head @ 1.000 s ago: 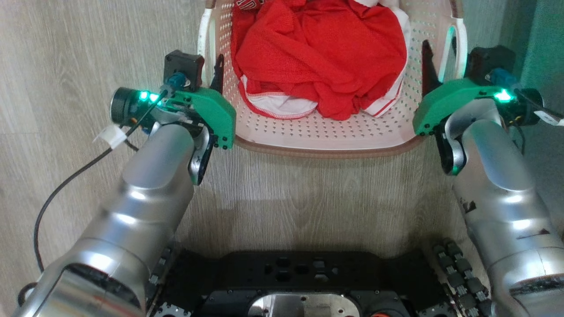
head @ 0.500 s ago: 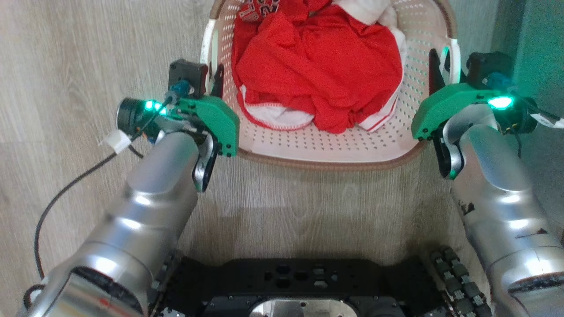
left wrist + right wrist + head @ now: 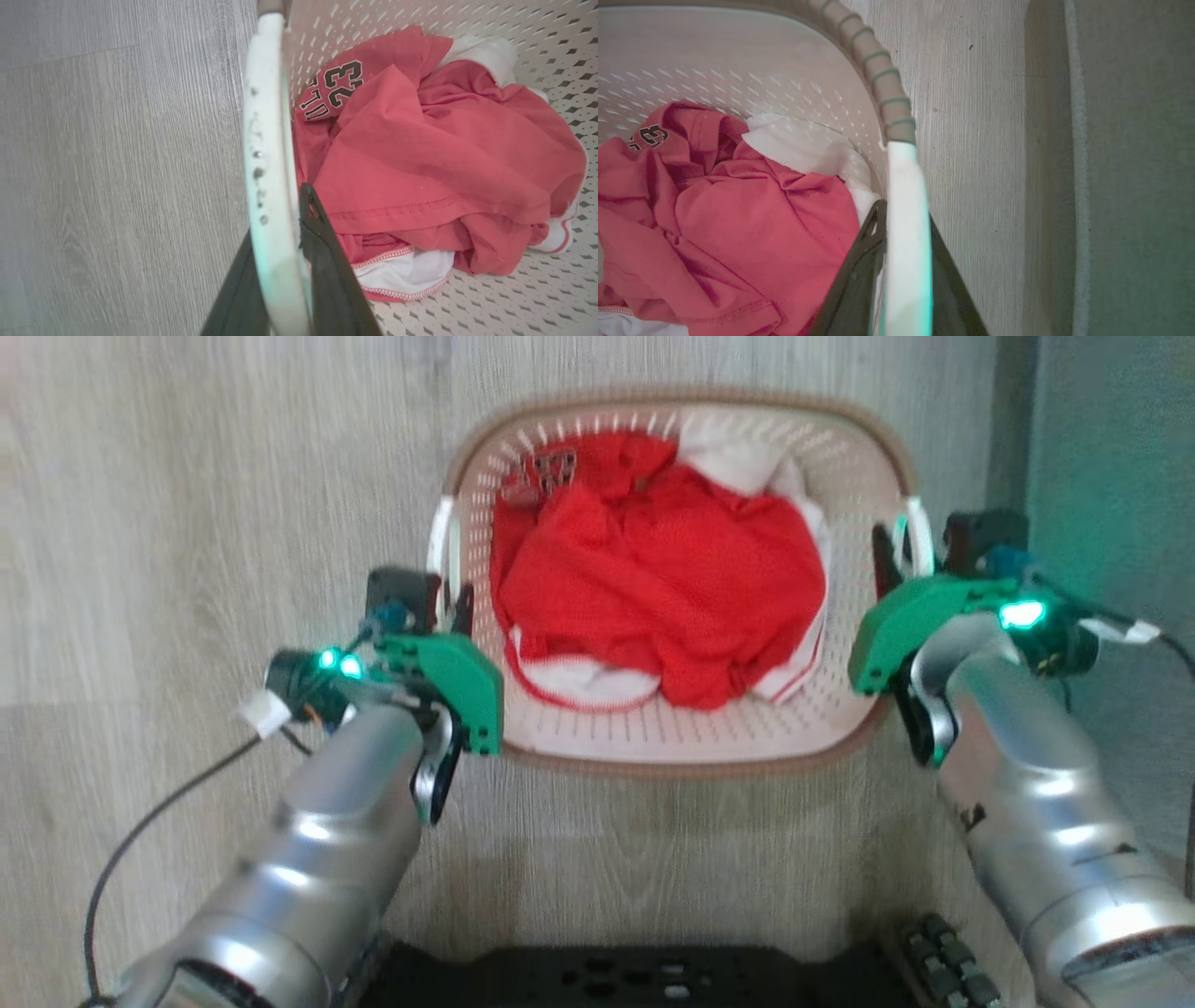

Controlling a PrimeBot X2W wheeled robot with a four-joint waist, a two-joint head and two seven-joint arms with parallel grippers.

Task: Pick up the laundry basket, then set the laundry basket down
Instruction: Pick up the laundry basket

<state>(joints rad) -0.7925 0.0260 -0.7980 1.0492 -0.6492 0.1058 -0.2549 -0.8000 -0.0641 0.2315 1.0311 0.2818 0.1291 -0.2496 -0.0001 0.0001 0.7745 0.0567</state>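
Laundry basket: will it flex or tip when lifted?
Probably stiff: the laundry basket is perforated plastic. Likely light: just a red jersey and white cloth inside. Held at its side handles by left gripper and right gripper, it may tilt if raised unevenly.

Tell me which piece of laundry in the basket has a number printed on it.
The red jersey, with a black 23 on one fold; the white cloth tucked beside it shows no print.
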